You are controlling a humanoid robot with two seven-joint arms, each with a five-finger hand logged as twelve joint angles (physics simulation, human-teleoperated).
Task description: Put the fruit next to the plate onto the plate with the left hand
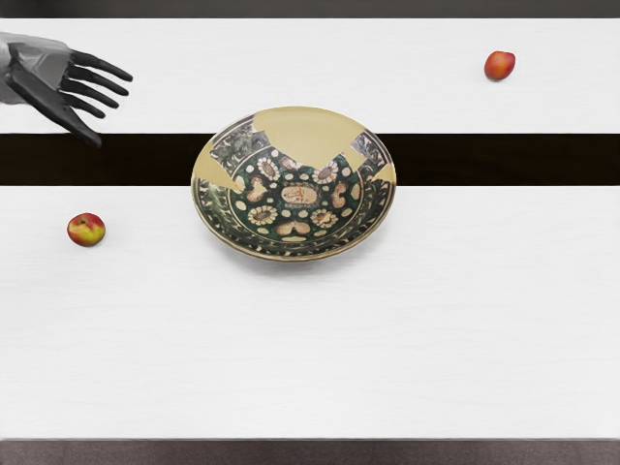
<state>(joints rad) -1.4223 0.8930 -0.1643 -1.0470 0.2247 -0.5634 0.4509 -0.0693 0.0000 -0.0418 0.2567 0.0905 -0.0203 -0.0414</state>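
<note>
On my screen the left robot hand [66,85] is up in the far left corner, with the arm coming in from the left edge. All the fingers are spread wide, pointing right and a bit down, and it's got hold of nothing. In the picture its lowest fingertip just reaches the top edge of the dark stripe [513,160] that runs straight across the white tabletop [407,339].

The fruit [86,230] I care about is a small red-and-yellow one. It's lying on the tabletop to the left of the plate [291,254], a fair gap from the rim, so it's not on the plate yet. It's also well apart from the robot hand, lower in the view.

The plate sits about mid-table, half across the dark stripe. It's a shallow round dish, dark green with cream flower patterns, plus some plain yellowish patches on its far side.

There's a second fruit [500,65], more reddish, off in the far right corner of the tabletop, well away from the plate.
</note>
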